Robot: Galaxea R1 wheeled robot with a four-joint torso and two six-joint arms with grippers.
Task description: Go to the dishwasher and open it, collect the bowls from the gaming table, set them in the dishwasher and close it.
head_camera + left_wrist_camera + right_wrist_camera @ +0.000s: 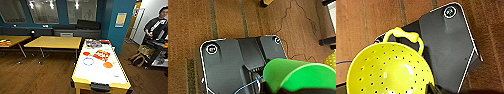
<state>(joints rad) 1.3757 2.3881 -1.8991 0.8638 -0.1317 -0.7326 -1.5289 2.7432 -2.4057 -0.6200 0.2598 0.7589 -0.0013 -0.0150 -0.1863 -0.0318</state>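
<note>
The gaming table (100, 72), white-topped with a yellowish edge, stands just ahead of me in the head view. On it lie a red bowl (86, 53), a pale bluish bowl (88, 61) and an orange bowl (108, 65), next to board-game boxes (101, 55). A green bowl (298, 75) hangs above the brown floor close to the left wrist camera, with my left gripper (293, 90) shut on its lower edge. My right gripper (433, 89) is shut on the rim of a yellow perforated bowl (388, 72) with a loop handle. The dishwasher is out of view.
Two yellow-wood tables (53, 42) stand to the left on the wooden floor, with a dark sofa (77, 30) behind them. A person (157, 25) stands at the right beside a rig and bags (140, 56). A blue wall corner (117, 32) rises behind the gaming table.
</note>
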